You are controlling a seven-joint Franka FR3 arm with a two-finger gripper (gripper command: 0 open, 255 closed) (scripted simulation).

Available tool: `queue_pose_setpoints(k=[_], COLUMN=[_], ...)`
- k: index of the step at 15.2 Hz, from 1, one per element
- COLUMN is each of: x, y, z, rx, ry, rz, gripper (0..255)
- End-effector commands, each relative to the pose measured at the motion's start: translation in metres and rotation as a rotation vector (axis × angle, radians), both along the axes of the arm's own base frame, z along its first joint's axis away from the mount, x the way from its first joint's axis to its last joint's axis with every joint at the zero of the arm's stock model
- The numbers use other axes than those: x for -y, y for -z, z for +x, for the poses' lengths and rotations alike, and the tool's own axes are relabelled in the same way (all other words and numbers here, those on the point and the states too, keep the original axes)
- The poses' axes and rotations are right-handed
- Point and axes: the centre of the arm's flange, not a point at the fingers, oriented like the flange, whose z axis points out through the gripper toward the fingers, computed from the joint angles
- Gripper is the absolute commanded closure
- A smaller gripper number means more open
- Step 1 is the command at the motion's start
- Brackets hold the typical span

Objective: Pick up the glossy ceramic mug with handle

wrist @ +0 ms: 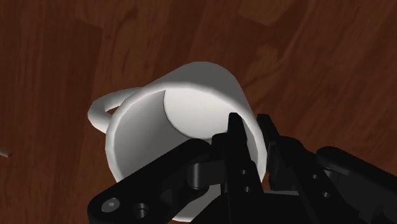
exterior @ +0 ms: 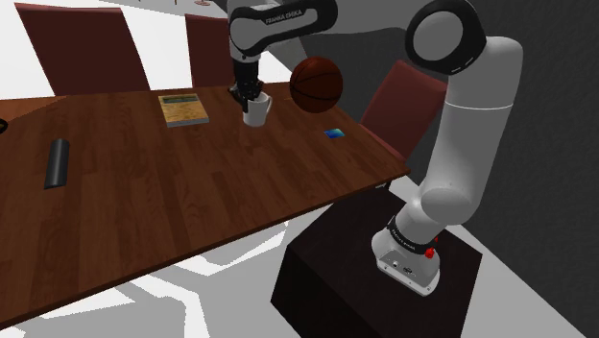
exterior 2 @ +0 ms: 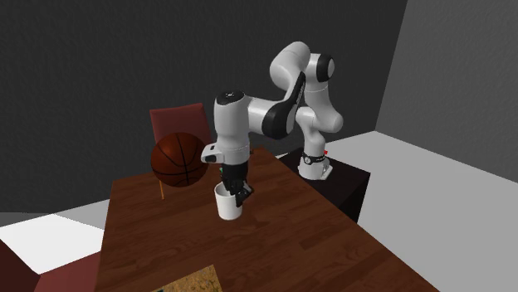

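Note:
A plain white mug (exterior: 256, 114) (exterior 2: 228, 205) with a loop handle (wrist: 102, 109) stands near the far side of the dark wooden table (exterior: 192, 202). My black gripper (exterior: 251, 96) (exterior 2: 236, 190) (wrist: 253, 137) comes down onto it from above. It is shut on the mug's wall, on the side opposite the handle: one finger (wrist: 236, 137) is inside the cup and the other presses the outside. I cannot tell whether the mug's base touches the table or hangs just above it.
A brown basketball (exterior: 317, 84) (exterior 2: 178, 159) sits close beside the mug. On the table also lie a yellowish book (exterior: 181, 108), a small blue object (exterior: 334, 133) and a dark cylinder (exterior: 59, 161). Red-brown chairs (exterior: 77, 48) (exterior: 403, 106) line the table's far edge.

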Motion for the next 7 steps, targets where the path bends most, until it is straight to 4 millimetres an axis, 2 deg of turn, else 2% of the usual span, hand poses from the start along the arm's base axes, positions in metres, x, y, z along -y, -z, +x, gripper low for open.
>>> queue_pose_setpoints(k=[1,5,7], x=[0.0,0.0,0.0], y=[-0.011,-0.032,-0.033], z=[-0.001,-0.001,-0.001], rx=[0.0,0.0,0.0], ry=[0.0,0.0,0.0], rz=[0.0,0.0,0.0], gripper=[255,255,255])
